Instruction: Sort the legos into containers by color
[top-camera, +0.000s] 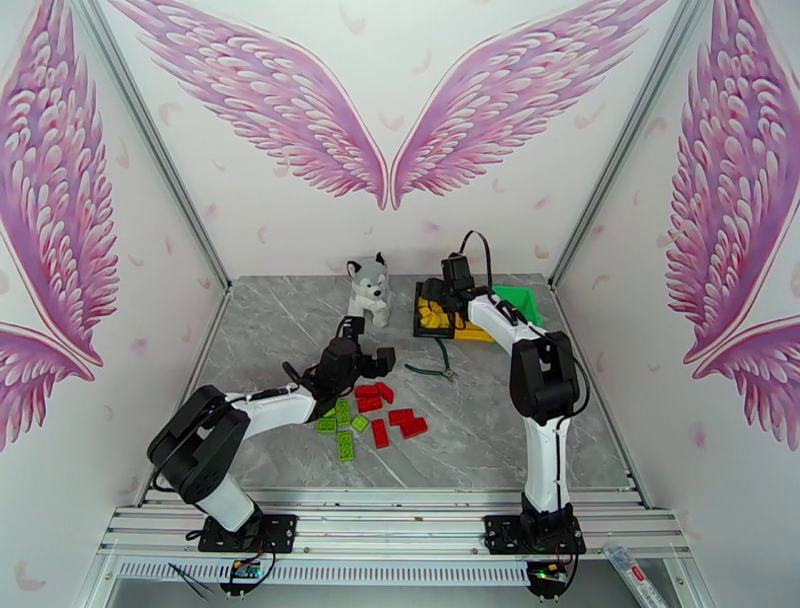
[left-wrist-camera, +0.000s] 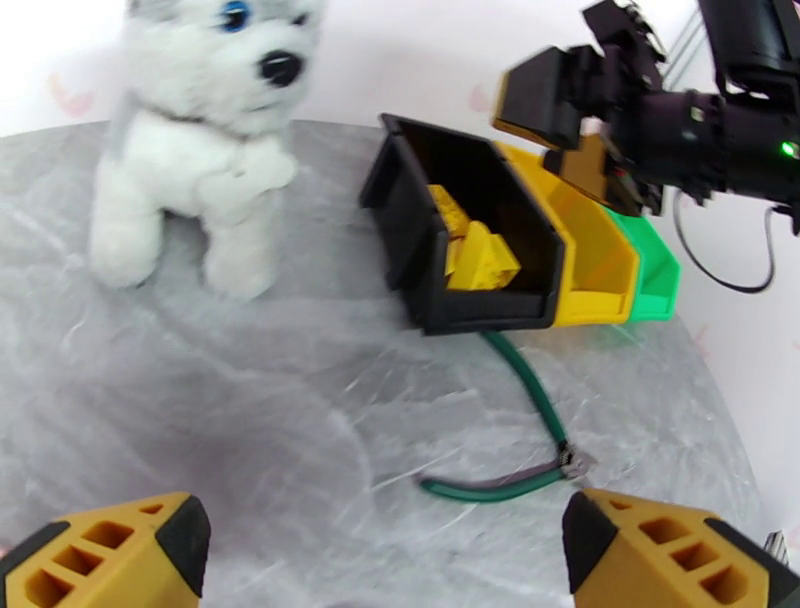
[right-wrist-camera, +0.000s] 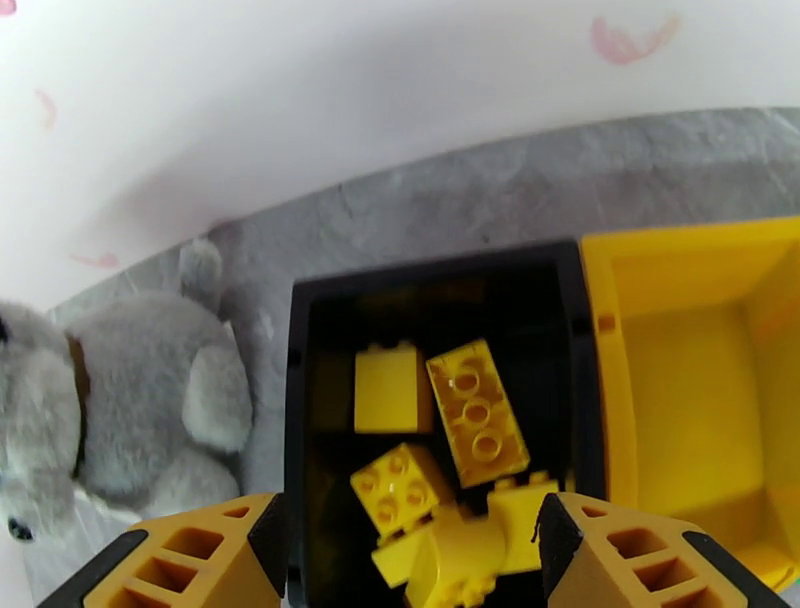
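Legos of yellow studded plastic (right-wrist-camera: 440, 470) lie heaped in the black open plastic bin (right-wrist-camera: 300, 400), the left one of three joined bins at the far edge of the grey marbled worktop (top-camera: 500, 440), toward its far right corner. The yellow bin (right-wrist-camera: 690, 380) beside it looks empty, and the green bin (top-camera: 520, 300) is the last in the row. The red legos (top-camera: 385, 410) and the lime green legos (top-camera: 340, 425) lie close together on the worktop, left of the middle and nearer to the near edge.

The right claw (right-wrist-camera: 412, 535) hangs over the black bin with its jaws wide apart and nothing between them. The left claw (left-wrist-camera: 385, 530) is open too and empty, above the red legos.

Several things could go wrong, in my judgement. The yellow pile is high at one end of the black bin, so one more brick may roll over the wall. The right claw is low over the bin, and if it moves sideways it could catch the wall and drag the light row of bins. The red and green bricks nearly touch, so the left claw may take two or push a neighbour away. The green-handled pliers (left-wrist-camera: 520, 440) and the white and grey plush dog (left-wrist-camera: 190, 150) stand near the way to the bins and could be hit. Both arms may also meet there.
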